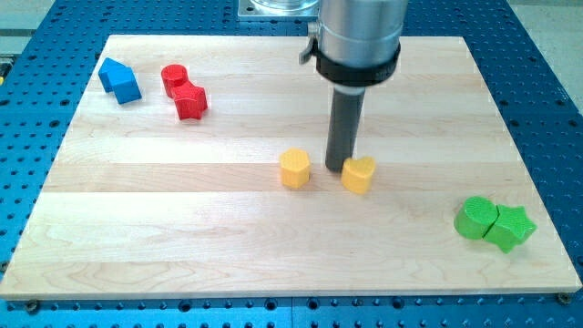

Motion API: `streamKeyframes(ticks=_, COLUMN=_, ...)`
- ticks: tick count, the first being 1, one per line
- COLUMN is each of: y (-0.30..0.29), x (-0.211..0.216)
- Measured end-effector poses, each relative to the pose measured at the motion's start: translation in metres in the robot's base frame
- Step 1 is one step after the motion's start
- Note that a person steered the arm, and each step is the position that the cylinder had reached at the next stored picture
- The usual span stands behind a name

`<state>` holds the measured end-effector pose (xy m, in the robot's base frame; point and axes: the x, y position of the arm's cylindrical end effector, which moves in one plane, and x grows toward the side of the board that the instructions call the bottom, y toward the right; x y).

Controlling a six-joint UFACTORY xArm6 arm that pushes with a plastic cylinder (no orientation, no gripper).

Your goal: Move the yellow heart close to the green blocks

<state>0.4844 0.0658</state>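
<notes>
The yellow heart (pixel 359 174) lies near the middle of the wooden board. My tip (pixel 341 169) stands right against its left side, between it and a yellow hexagon block (pixel 294 169). Two green blocks sit touching each other at the view's lower right: a rounded one (pixel 475 218) and a star-shaped one (pixel 509 227). The heart is well apart from them, up and to their left.
A blue block (pixel 119 80) lies at the view's upper left. A red cylinder (pixel 174 79) and a red star-like block (pixel 190 100) sit together to its right. The wooden board (pixel 182 228) rests on a blue perforated table (pixel 556 109).
</notes>
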Motion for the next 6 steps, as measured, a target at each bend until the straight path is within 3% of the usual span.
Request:
streamKeyframes(ticks=2, y=0.021, x=0.027)
streamKeyframes(ticks=4, y=0.093, x=0.048)
streamKeyframes(ticks=6, y=0.1, x=0.039)
